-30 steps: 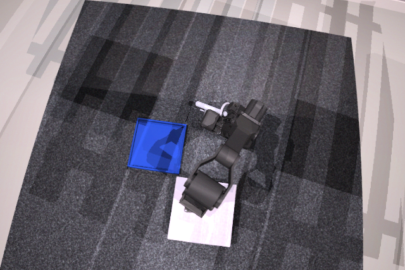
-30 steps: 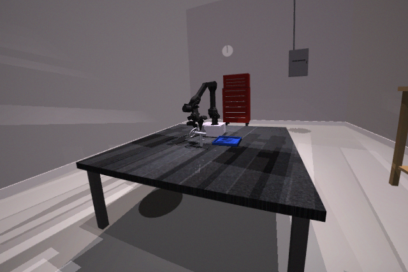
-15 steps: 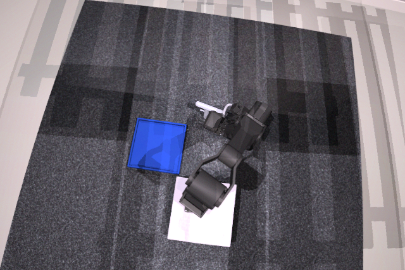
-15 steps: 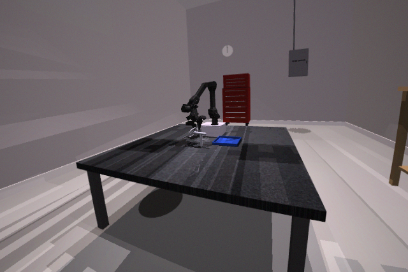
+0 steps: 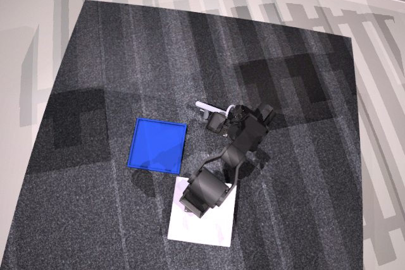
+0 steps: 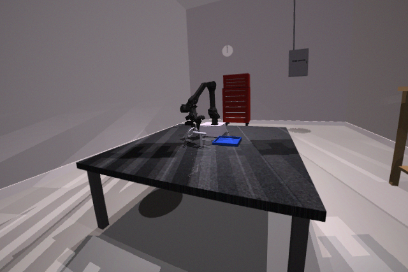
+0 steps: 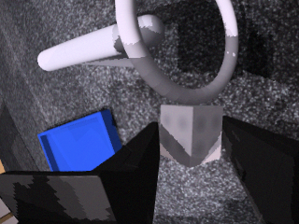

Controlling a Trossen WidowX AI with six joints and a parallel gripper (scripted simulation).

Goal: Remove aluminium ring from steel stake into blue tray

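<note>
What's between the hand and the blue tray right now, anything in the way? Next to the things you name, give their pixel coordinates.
In the top view, just dark tabletop shows between the hand (image 5: 225,129) and the tray (image 5: 157,146) (image 6: 227,141) (image 7: 81,147).
</note>
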